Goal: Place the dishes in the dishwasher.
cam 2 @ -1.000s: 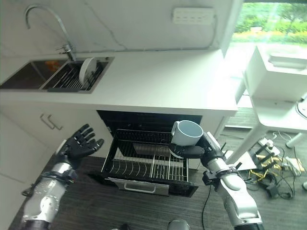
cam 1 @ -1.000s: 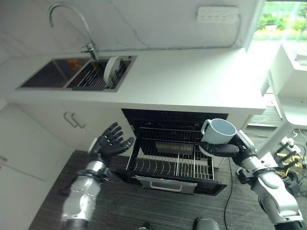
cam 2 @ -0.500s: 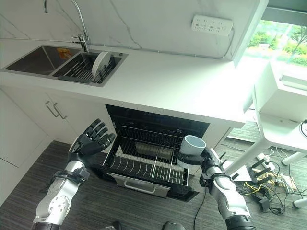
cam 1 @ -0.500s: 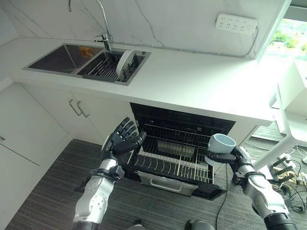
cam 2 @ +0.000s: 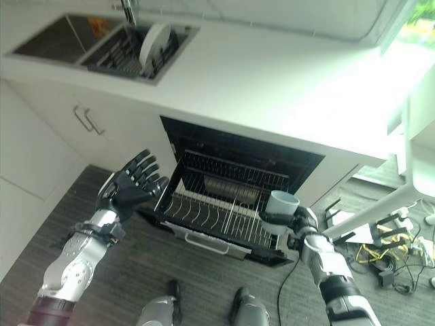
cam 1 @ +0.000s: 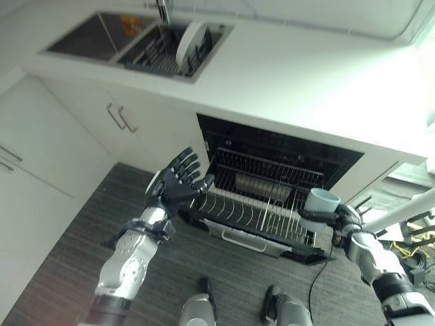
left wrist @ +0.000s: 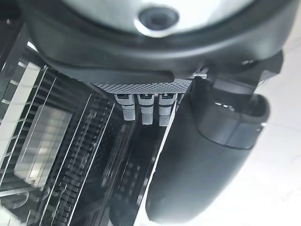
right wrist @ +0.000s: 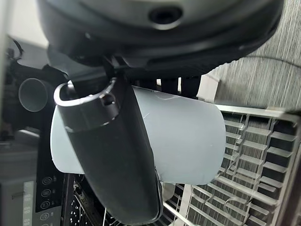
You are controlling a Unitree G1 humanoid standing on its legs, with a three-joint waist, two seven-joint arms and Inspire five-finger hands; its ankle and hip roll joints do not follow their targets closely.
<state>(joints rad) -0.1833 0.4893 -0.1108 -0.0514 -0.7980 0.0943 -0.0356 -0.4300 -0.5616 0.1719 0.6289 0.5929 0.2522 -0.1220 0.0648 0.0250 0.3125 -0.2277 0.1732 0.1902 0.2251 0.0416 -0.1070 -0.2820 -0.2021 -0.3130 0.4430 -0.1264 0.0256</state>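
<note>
The right robot hand [cam 1: 338,219] is clamped around a pale blue mug [cam 1: 321,200], thumb across its side, holding it tilted over the right end of the pulled-out dishwasher rack [cam 1: 262,212]. The left robot hand [cam 1: 175,187] hovers with fingers spread beside the rack's left end. A white plate [cam 1: 190,43] stands in the sink rack [cam 1: 153,49] on the table [cam 1: 306,88].

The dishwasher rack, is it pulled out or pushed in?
Pulled out. The wire rack extends forward past the counter's edge over the floor, and the right hand holds the pale blue mug over its right end.
</note>
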